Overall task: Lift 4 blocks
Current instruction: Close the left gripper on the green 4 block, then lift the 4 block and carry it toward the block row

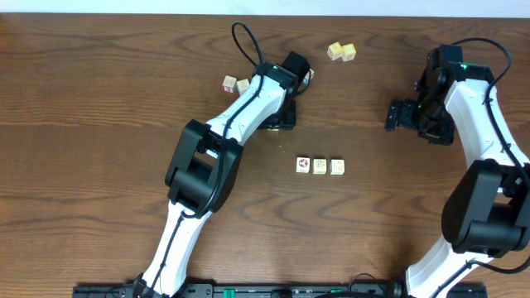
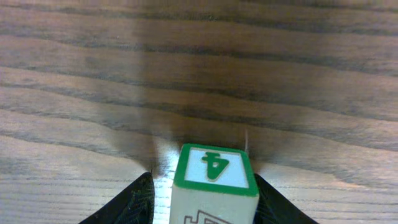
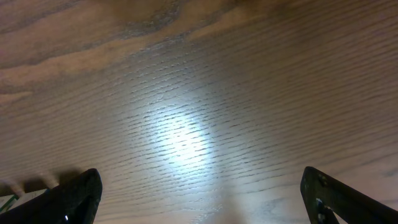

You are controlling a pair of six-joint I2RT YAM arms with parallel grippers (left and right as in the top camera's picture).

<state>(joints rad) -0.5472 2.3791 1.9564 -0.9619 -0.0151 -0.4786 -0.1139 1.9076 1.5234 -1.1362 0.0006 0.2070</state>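
In the left wrist view a cream block (image 2: 214,186) with a green-framed face sits between the fingers of my left gripper (image 2: 204,194). The right finger presses its side; a thin bright slit shows at the left finger. It sits at or just above the wood. Overhead, that gripper (image 1: 272,123) is at the back centre and covers most of the block. Three more cream blocks stand in a row mid-table: one with a red-brown mark (image 1: 303,165), a middle one (image 1: 320,166) and a right one (image 1: 337,166). My right gripper (image 1: 391,114) (image 3: 199,190) hangs wide open over bare wood, far right.
Two cubes with reddish faces (image 1: 235,84) lie left of the left arm's wrist. Two pale yellow cubes (image 1: 341,52) lie at the back, right of the left gripper. The left arm (image 1: 240,116) slants across the table's left half.
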